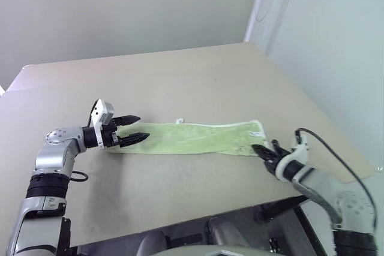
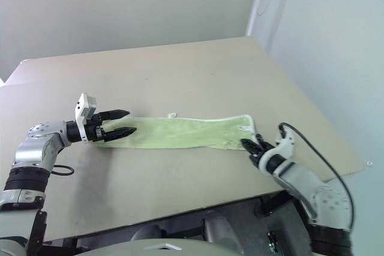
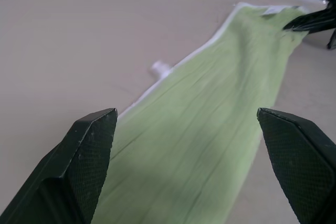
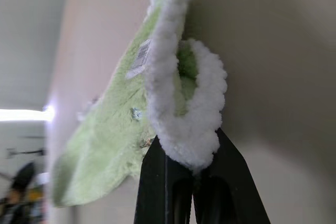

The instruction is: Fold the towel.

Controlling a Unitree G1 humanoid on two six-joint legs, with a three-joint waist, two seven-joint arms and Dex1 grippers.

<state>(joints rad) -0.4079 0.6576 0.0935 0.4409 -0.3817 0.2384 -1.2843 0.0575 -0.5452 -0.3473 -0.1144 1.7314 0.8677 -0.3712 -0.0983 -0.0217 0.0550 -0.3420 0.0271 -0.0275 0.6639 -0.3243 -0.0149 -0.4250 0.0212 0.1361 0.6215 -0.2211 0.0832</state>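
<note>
Towel (image 1: 192, 138) lies as a long strip across the surface (image 1: 180, 82); my right pincer (image 1: 266, 151) pinches its white-edged end, left pincer (image 1: 131, 129) spread over the other; I should seat both fingers deep before lifting.

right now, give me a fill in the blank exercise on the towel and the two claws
1. The towel lies stretched out in a long strip on the ____.
2. The right claw is ____ on the towel's white-edged end.
3. The left claw stands ____ over the towel's other end.
4. The towel's colour is light ____.

Missing words: table; shut; open; green
</note>
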